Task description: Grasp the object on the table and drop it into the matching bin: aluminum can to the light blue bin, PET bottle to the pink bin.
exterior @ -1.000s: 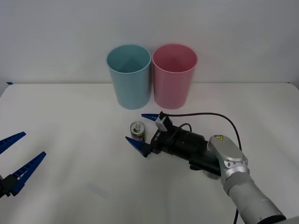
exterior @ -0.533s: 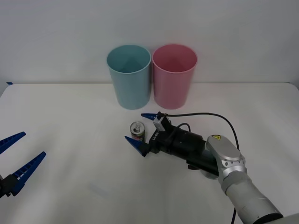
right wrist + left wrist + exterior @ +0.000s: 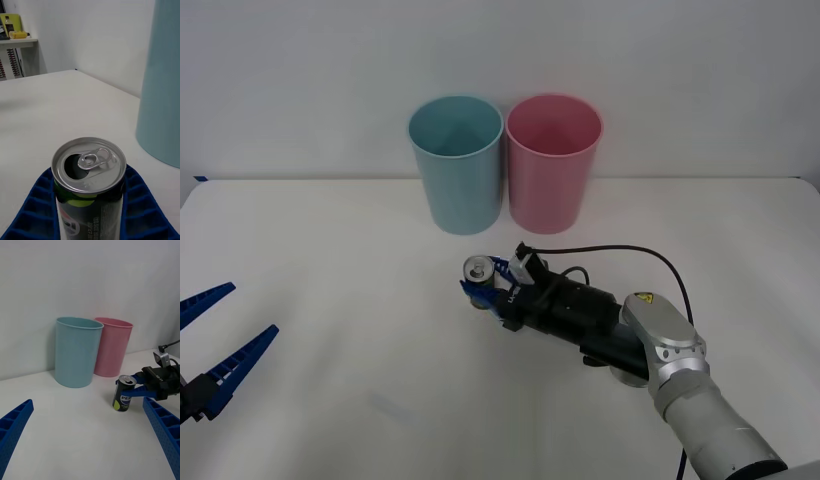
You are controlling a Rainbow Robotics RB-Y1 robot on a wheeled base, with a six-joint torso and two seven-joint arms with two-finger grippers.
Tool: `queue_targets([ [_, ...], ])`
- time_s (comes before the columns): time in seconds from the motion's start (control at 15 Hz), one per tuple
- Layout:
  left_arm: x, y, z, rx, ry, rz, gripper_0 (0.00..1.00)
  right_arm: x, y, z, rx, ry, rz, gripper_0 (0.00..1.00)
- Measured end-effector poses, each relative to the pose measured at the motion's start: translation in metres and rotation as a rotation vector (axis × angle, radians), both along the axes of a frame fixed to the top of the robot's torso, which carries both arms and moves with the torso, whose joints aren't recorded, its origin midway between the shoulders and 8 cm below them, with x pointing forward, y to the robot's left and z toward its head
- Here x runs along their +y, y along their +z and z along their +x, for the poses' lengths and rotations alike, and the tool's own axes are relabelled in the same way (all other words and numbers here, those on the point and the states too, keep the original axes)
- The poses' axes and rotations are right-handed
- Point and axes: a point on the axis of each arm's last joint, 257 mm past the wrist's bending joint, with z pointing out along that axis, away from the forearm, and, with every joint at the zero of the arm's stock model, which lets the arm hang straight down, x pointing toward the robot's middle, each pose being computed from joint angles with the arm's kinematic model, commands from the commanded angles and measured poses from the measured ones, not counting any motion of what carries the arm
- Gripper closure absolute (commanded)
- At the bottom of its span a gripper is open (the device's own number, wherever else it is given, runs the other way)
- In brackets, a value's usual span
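The aluminum can (image 3: 475, 272) stands upright on the white table (image 3: 330, 250), dark with a silver pull-tab top. My right gripper (image 3: 479, 283) is shut on it, one blue finger pressed against each side of the can (image 3: 89, 187). From the left wrist the can (image 3: 123, 393) shows a blue logo. Just behind it stand the light blue bin (image 3: 457, 165) and, to its right, the pink bin (image 3: 553, 165). My left gripper (image 3: 252, 309) hangs open at the table's left front, far from the can.
A black cable (image 3: 620, 248) loops over the right wrist. The light blue bin (image 3: 163, 82) rises close beside the can. The table spreads wide and bare to the left and front. A shelf with yellow items (image 3: 15, 32) stands far off.
My right gripper's fingers, spread on either side of the can before, have closed onto it. The can has shifted slightly. The left arm has not moved.
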Motion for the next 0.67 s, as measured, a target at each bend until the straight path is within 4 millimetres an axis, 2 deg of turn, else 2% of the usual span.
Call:
queue_targets([
  [0.4,0.0,0.0,0.0,0.0,0.0,0.0,0.0,0.0,0.004,0.0,-0.001,0.004,0.011,1.0],
  [0.67,0.0,0.0,0.0,0.0,0.0,0.0,0.0,-0.011,0.023,0.005,-0.023,-0.007,0.045,1.0],
])
